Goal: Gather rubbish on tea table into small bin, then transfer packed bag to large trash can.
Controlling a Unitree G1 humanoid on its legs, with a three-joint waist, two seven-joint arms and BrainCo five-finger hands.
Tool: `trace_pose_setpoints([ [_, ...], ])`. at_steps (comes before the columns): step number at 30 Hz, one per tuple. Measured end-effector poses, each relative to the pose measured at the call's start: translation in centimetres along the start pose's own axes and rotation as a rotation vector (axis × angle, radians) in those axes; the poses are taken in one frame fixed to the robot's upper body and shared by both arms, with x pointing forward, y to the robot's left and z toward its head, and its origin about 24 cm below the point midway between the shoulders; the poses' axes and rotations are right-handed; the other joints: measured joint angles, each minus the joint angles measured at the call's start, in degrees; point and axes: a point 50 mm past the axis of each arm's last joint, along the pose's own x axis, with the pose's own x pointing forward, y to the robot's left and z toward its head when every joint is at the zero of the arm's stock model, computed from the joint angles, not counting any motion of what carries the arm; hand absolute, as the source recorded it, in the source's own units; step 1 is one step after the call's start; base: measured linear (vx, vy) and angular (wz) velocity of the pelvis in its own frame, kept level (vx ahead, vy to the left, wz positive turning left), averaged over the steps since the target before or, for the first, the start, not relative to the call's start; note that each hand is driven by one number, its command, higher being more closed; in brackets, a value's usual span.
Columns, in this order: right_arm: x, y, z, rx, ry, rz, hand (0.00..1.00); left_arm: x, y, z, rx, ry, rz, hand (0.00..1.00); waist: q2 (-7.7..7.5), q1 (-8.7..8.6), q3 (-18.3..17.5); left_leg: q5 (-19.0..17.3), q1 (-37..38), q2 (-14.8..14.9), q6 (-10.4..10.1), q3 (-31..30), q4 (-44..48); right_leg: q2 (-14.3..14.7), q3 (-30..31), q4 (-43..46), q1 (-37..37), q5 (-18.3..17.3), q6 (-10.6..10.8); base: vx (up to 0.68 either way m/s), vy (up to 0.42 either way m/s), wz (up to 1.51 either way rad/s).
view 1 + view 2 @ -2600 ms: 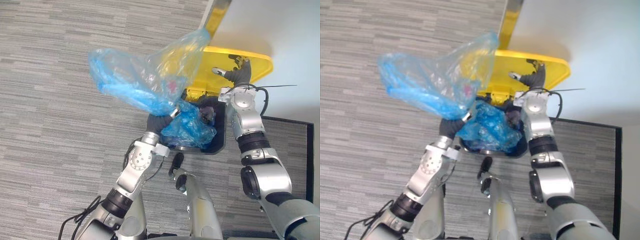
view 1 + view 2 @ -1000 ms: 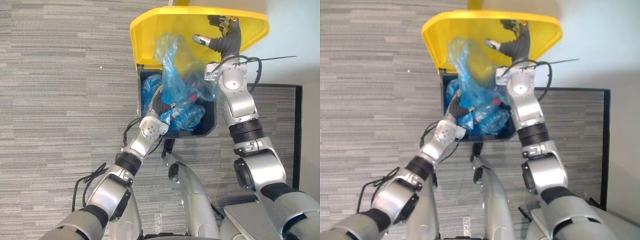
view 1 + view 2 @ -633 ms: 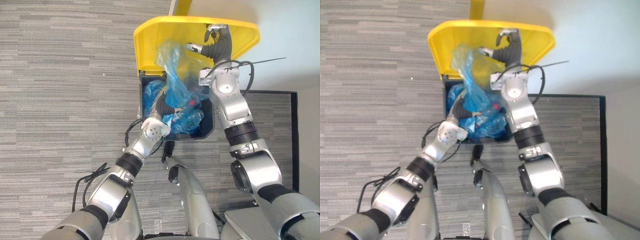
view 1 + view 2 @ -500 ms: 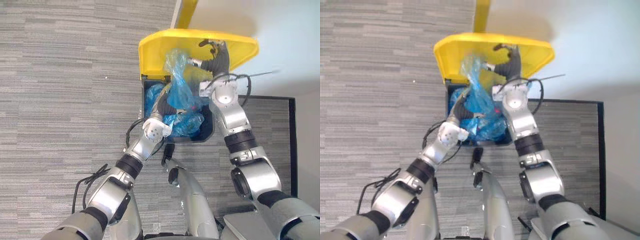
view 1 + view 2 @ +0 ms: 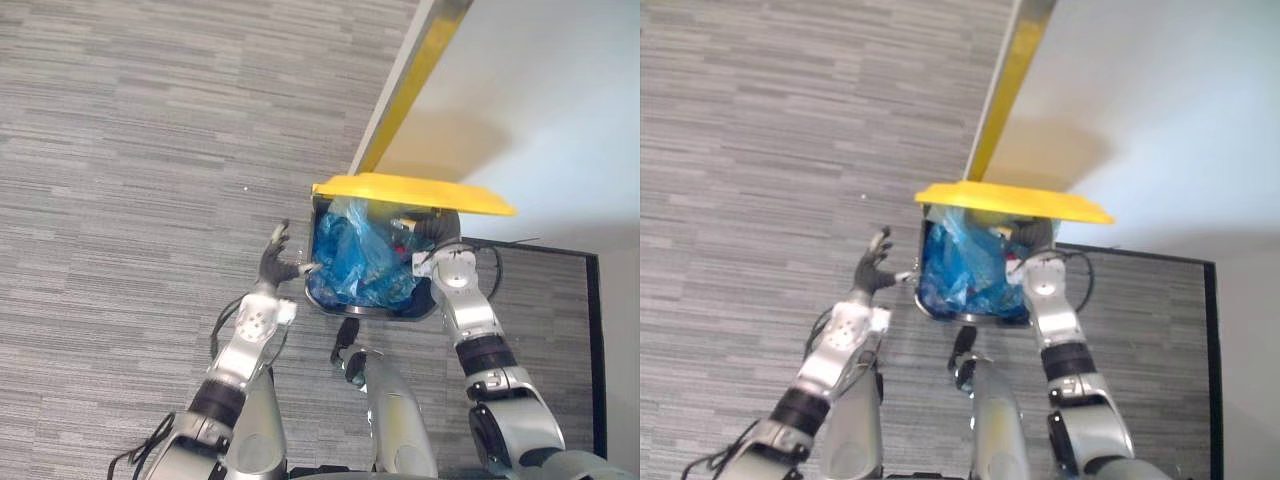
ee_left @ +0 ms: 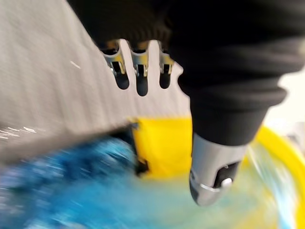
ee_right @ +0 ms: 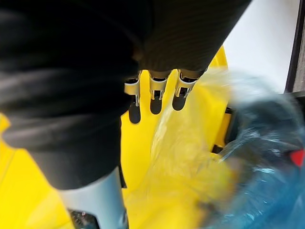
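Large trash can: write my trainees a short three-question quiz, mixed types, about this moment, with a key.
1. True or false: the blue bag lies inside the large trash can.
2. The left hand is: A) shut on the bag; B) open, beside the can; C) inside the can.
3. What colour is the lid above the right hand?
Key: 1 true; 2 B; 3 yellow.

Right hand (image 7: 71, 81) near yellow lid (image 7: 143, 143), apparently beside blue bag (image 7: 269, 183).

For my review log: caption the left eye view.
The blue bag sits in yellow-lidded trash can; left hand open beside it.
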Motion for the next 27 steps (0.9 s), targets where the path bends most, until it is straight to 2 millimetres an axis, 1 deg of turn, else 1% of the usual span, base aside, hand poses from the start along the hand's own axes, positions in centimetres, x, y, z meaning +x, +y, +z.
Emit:
trace_pose_setpoints([
  [1, -0.4, 0.4, -0.7, 0.000, 0.025, 0.015, 0.00, -0.9, 0.6, -2.5, 0.007, 0.100, 0.018, 0.00, 0.26, -0.04, -0.07, -0.12, 1.60, -0.16, 0.21, 0.56, -0.05, -0.10, 0.48, 0.05, 1.19, 0.03, 0.07, -0.03, 0.063, -0.21],
  [2, -0.9, 1.0, -1.5, 0.012, 0.052, 0.031, 0.00, -1.7, 1.1, -4.4, 0.006, 0.179, 0.030, 0.00, 0.30, -0.13, -0.15, -0.24, 3.15, -0.13, 0.41, 0.85, -0.16, 0.03, 0.78, -0.14, 2.50, 0.01, 0.12, -0.02, 0.045, -0.16],
  [3, -1.1, 1.3, -1.9, 0.017, 0.068, 0.037, 0.00, -2.1, 1.2, -5.4, 0.006, 0.222, 0.037, 0.00, 0.34, -0.16, -0.25, -0.33, 3.97, -0.08, 0.52, 1.11, -0.25, 0.11, 0.93, -0.29, 3.20, 0.02, 0.21, -0.02, 0.043, -0.17],
  [4, -1.8, 1.8, -3.0, 0.025, 0.108, 0.049, 0.00, -3.1, 1.5, -7.4, 0.005, 0.311, 0.057, 0.00, 0.35, -0.19, -1.20, -0.40, 5.14, -0.01, 0.57, 1.85, -0.89, 0.25, 1.38, -0.96, 4.00, -0.24, 1.13, -0.04, 0.040, -0.17],
  [5, -2.3, 2.1, -3.9, 0.024, 0.141, 0.058, 0.00, -3.9, 1.5, -8.8, 0.002, 0.377, 0.062, 0.00, 0.43, -0.26, -2.26, -0.45, 5.37, -0.02, 0.66, 2.36, -0.98, 0.26, 1.74, -1.36, 4.10, 0.03, 1.55, -0.06, 0.068, -0.26],
  [6, -3.4, 2.6, -5.2, 0.033, 0.189, 0.074, 0.00, -5.1, 1.4, -10.6, -0.009, 0.467, 0.075, 0.00, 0.39, -0.31, -3.45, -0.41, 5.65, -0.15, 0.60, 3.19, -0.64, 0.23, 2.64, -1.92, 4.07, 0.82, 2.19, -0.06, 0.063, -0.26],
  [7, -4.0, 2.9, -5.9, 0.035, 0.213, 0.081, 0.00, -5.6, 1.3, -11.2, -0.014, 0.500, 0.081, 0.00, 0.39, -0.42, -3.85, -0.40, 5.88, -0.24, 0.63, 3.47, -0.61, 0.18, 3.03, -2.46, 4.10, 1.52, 2.62, -0.07, 0.100, -0.41],
  [8, -5.2, 3.5, -7.0, 0.041, 0.255, 0.101, 0.00, -6.5, 1.1, -12.3, -0.032, 0.563, 0.096, 0.00, 0.62, -0.44, -4.96, 0.50, 6.75, 0.78, 1.14, 4.74, -1.95, 0.87, 3.48, -6.54, 5.15, 3.47, 6.41, -0.10, 0.095, -0.59],
  [9, -6.8, 4.2, -8.5, 0.050, 0.313, 0.121, 0.00, -7.8, 0.7, -13.4, -0.053, 0.627, 0.107, 0.00, 1.33, -0.68, -5.57, 2.23, 8.27, 2.06, 1.10, 6.42, -4.96, 0.57, 2.92, 0.30, 4.63, 1.63, 5.46, -0.09, 0.080, -0.54],
  [10, -7.6, 4.3, -9.3, 0.053, 0.344, 0.126, 0.00, -8.0, 0.6, -13.7, -0.054, 0.645, 0.105, 0.00, 1.18, -1.14, -5.79, 2.64, 8.90, 1.92, 1.15, 6.70, -5.64, -0.42, 3.10, 6.64, 4.28, -0.82, 3.80, -0.11, 0.040, -0.37],
  [11, -10.4, 4.8, -12.2, 0.059, 0.469, 0.143, 0.00, -8.7, 0.5, -14.4, -0.054, 0.691, 0.103, 0.00, 0.72, -1.84, -6.91, 3.37, 10.47, 2.02, 0.86, 6.99, -6.92, -2.65, 4.47, 18.84, 5.92, -6.68, 3.64, -0.07, 0.004, -0.08],
  [12, -11.3, 4.8, -13.1, 0.059, 0.511, 0.146, 0.00, -9.0, 0.5, -14.6, -0.054, 0.706, 0.103, 0.00, 0.60, -1.88, -7.51, 3.61, 10.60, 2.03, 0.62, 7.00, -7.30, -3.19, 4.92, 20.97, 6.31, -7.71, 3.66, -0.10, -0.051, -0.05],
  [13, -14.1, 5.1, -15.4, 0.047, 0.628, 0.159, 0.00, -9.7, 0.7, -15.2, -0.057, 0.740, 0.118, 0.00, 0.01, -2.07, -9.31, 4.61, 10.81, 1.93, -0.08, 7.03, -8.79, -4.62, 6.42, 23.79, 8.41, -10.02, 3.99, -0.05, -0.155, -0.01],
  [14, -16.0, 5.2, -16.8, 0.034, 0.703, 0.166, 0.00, -10.0, 0.9, -15.5, -0.063, 0.756, 0.130, 0.00, -1.24, -2.27, -10.46, 5.31, 11.20, 1.96, -0.60, 6.93, -9.73, -4.94, 7.36, 21.98, 10.90, -11.83, 5.46, -0.05, -0.190, 0.00],
  [15, -18.1, 5.0, -18.3, 0.038, 0.799, 0.158, 0.00, -9.9, 1.1, -15.5, -0.069, 0.764, 0.141, 0.00, -1.23, -2.48, -11.00, 6.29, 11.44, 2.07, -1.37, 6.62, -11.33, -3.23, 6.66, 17.21, 13.16, -13.46, 6.51, -0.08, -0.198, -0.16],
  [16, -20.3, 4.3, -19.9, 0.045, 0.907, 0.125, 0.00, -10.3, 0.5, -15.9, -0.097, 0.795, 0.144, 0.00, -0.67, -2.38, -13.34, 8.01, 11.48, 2.36, -0.25, 6.74, -14.79, -1.31, 6.65, 10.57, 14.13, -14.07, 6.68, -0.03, -0.168, -0.34],
  [17, -21.2, 3.6, -20.7, 0.045, 0.955, 0.096, 0.00, -10.5, 0.0, -16.0, -0.115, 0.807, 0.140, 0.00, -0.60, -2.39, -14.54, 8.81, 11.37, 1.99, 0.84, 7.38, -16.61, -0.72, 6.56, 6.12, 14.71, -14.27, 6.30, -0.04, -0.149, -0.76],
  [18, -22.0, 2.4, -21.7, 0.025, 1.015, 0.069, 0.00, -10.7, -0.9, -16.2, -0.138, 0.829, 0.130, 0.00, 0.43, -2.83, -14.58, 10.81, 11.95, 1.81, 1.17, 7.68, -20.18, 0.35, 6.22, -0.87, 16.25, -14.06, 4.04, -0.04, -0.095, -0.66],
  [19, -22.6, 1.5, -22.2, 0.035, 1.051, 0.037, 0.00, -10.8, -1.5, -16.3, -0.150, 0.846, 0.118, 0.00, 0.99, -3.62, -14.84, 12.43, 13.11, 1.59, 1.42, 7.82, -22.58, 0.71, 6.23, -2.49, 16.42, -12.96, 3.86, -0.09, -0.036, -0.52],
  [20, -22.6, 1.2, -22.3, 0.034, 1.057, 0.023, 0.00, -10.8, -1.8, -16.3, -0.154, 0.851, 0.112, 0.00, 1.10, -3.86, -14.91, 13.22, 13.92, 1.43, 1.58, 7.84, -24.04, 0.89, 6.45, -3.19, 16.77, -12.38, 3.81, -0.09, -0.003, -0.15],
  [22, -23.4, 0.4, -22.9, 0.013, 1.098, 0.012, 0.00, -11.2, -2.1, -16.6, -0.156, 0.872, 0.103, 0.00, 1.14, -3.96, -15.33, 14.67, 16.90, 1.27, 1.42, 7.78, -27.62, 1.29, 6.43, -5.32, 18.92, -11.34, 4.03, -0.07, 0.016, -0.01],
  [23, -23.5, 0.3, -23.0, 0.016, 1.106, 0.005, 0.00, -11.4, -2.0, -16.7, -0.154, 0.877, 0.104, 0.00, 1.13, -3.95, -15.33, 14.88, 17.22, 1.15, 1.35, 7.74, -27.96, 1.28, 6.41, -5.69, 19.15, -11.25, 4.35, -0.09, 0.040, 0.10],
  [24, -23.7, 0.2, -23.1, 0.018, 1.119, 0.000, 0.00, -11.5, -1.7, -16.8, -0.148, 0.882, 0.108, 0.00, 1.13, -3.97, -15.62, 15.11, 17.41, 0.83, 1.44, 7.75, -28.43, 1.22, 6.52, -6.67, 19.40, -11.07, 5.18, -0.08, 0.064, 0.07],
  [27, -23.9, 0.0, -23.3, 0.019, 1.134, -0.008, 0.00, -12.2, -1.1, -17.3, -0.131, 0.907, 0.117, 0.00, 1.43, -4.07, -16.66, 15.55, 17.59, -0.86, 1.89, 8.04, -30.22, 0.31, 7.62, -9.17, 19.89, -9.73, 6.26, -0.01, 0.114, -0.02],
])
